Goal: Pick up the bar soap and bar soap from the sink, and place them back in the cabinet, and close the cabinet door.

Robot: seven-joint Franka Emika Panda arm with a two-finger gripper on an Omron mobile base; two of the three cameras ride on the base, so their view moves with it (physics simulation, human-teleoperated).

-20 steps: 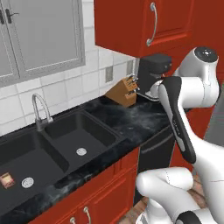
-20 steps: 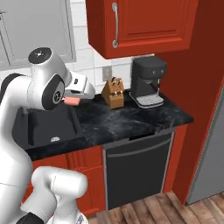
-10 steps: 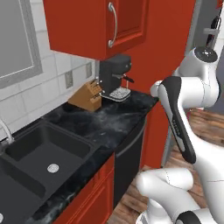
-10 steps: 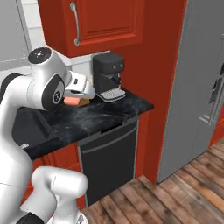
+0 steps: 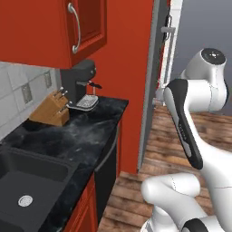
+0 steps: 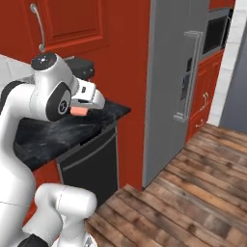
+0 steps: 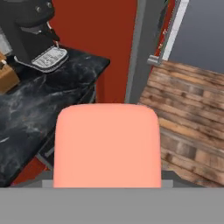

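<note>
**Pink soap in the pincer**

In your left base view, the sink [image 5: 31,181] sits lower left and the red cabinet door [image 5: 86,27] upper left. In your right base view, the gripper [image 6: 81,109] at centre left is clamped on the salmon-pink bar soap [image 6: 79,111] (fingers themselves hardly visible). In your hand view, that bar soap [image 7: 107,146] sits at lower centre, with the black counter [image 7: 39,100] to its left.
</note>
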